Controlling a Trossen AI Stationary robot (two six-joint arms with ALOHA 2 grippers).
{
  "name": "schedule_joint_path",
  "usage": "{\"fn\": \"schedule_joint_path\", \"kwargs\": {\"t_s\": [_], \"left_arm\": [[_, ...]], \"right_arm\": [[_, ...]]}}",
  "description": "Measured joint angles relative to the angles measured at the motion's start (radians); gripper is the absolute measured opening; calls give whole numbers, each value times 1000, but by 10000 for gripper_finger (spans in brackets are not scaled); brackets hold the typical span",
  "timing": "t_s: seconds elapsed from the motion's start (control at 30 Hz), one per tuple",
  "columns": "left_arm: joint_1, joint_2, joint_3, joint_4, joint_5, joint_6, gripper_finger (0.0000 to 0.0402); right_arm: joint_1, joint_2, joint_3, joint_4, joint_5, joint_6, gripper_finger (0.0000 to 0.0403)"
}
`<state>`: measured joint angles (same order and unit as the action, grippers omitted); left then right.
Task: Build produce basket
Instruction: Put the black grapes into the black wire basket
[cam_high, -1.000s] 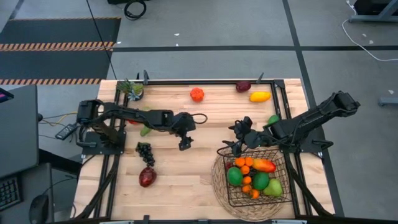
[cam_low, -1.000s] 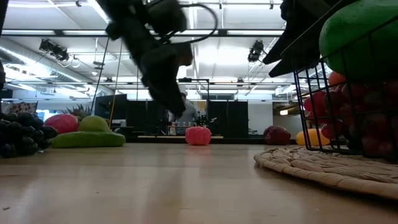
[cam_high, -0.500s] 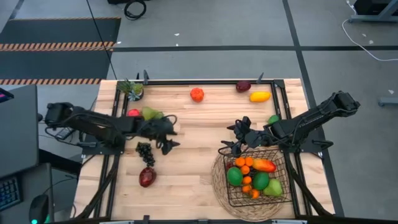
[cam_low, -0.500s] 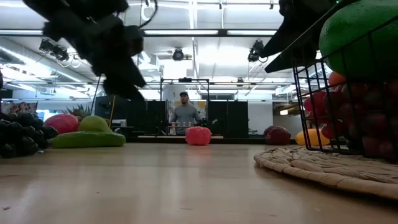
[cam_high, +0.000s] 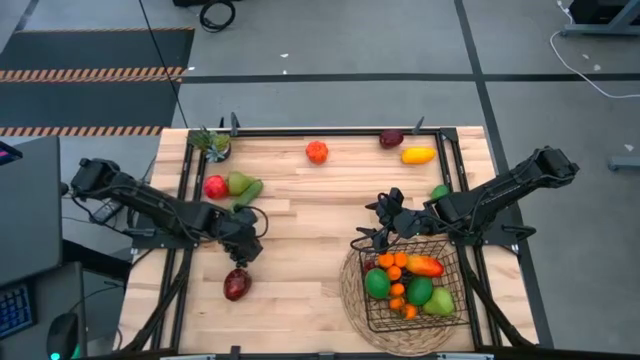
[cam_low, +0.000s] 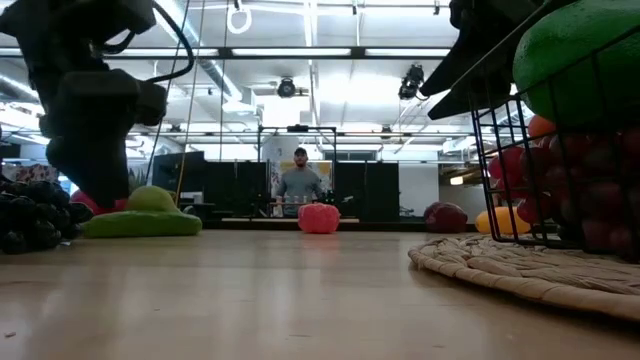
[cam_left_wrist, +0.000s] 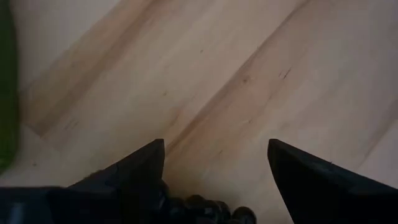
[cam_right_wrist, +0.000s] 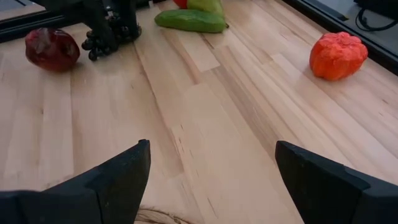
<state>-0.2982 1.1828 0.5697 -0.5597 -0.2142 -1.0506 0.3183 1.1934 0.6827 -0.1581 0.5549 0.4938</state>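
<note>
Robotics laboratory or industrial test hall: pale plank worktop (cam_high: 320, 200) in a black metal frame (cam_high: 330, 131) on grey concrete floor (cam_high: 330, 40), striped hazard matting (cam_high: 95, 75), ceiling light strips (cam_low: 320, 50), a person (cam_low: 300, 182) at a distant bench.

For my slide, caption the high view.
Left gripper open over dark grapes; right gripper waits by the filled basket.
</note>
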Motion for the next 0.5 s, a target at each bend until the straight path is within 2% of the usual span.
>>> {"fn": "schedule_joint_path", "kwargs": {"t_s": [0.17,0.37,0.5], "left_arm": [[-4,1,36,-37,1,-5,290],[-6,1,194,-325,0,-52,290],[-38,1,242,-445,4,-127,290]], "right_arm": [[0,0,0,0,-1,-6,348],[0,0,0,-2,-36,-51,348],[0,0,0,-15,-64,-79,348]]}}
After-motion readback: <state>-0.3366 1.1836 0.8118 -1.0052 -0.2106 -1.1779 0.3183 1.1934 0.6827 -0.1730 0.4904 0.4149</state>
